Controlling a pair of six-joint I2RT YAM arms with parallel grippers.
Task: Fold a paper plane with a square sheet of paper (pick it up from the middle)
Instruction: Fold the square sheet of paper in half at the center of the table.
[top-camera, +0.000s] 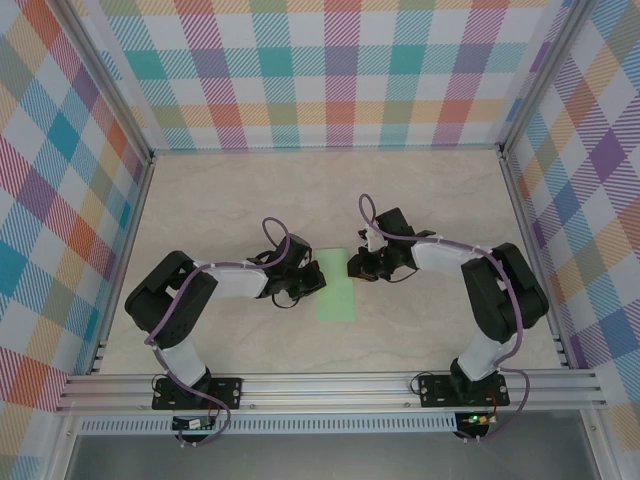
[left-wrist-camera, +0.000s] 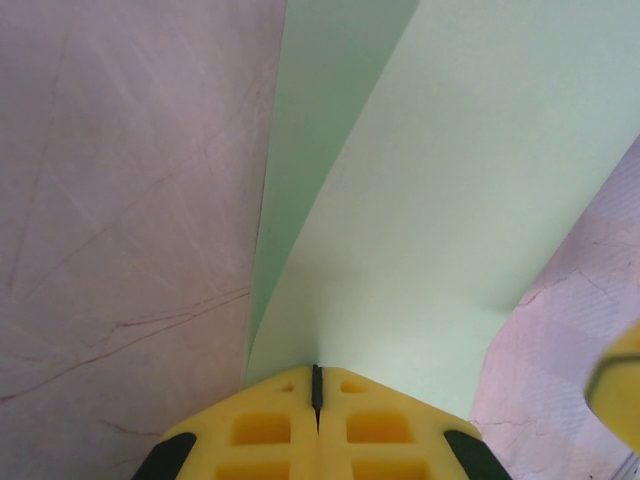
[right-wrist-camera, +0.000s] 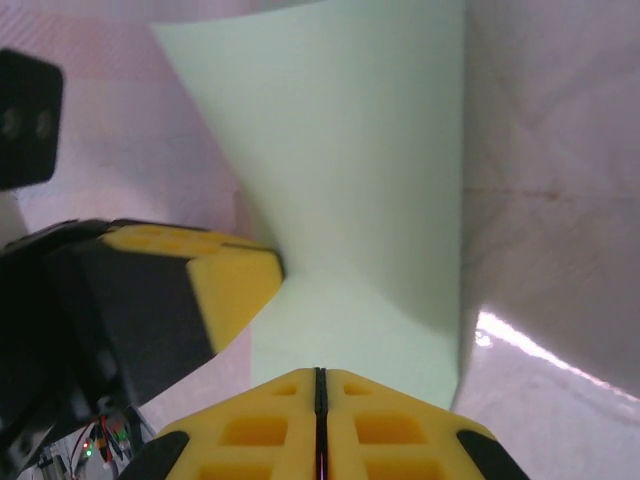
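Desk (top-camera: 250, 190): pale marbled top, enclosed by plaid walls (top-camera: 340, 70) on three sides.

Left arm (top-camera: 200, 290) and right arm (top-camera: 490, 280): both are bent inward from the near edge and brought close together around mid-desk.

Paper (top-camera: 338, 290): from above it is seen as a narrow mint-green strip, long axis running near to far. It is located mid-desk, slightly toward the near edge, between the two pincers. In the left wrist view it is seen curved, an upper layer bowed over a lower one.

Left pincer (top-camera: 306, 281): jaws are closed flush, with the paper's left edge nipped at the tips.

Right pincer (top-camera: 352, 268): jaws are likewise closed flush. The tips are near the paper's right edge, toward its far end.
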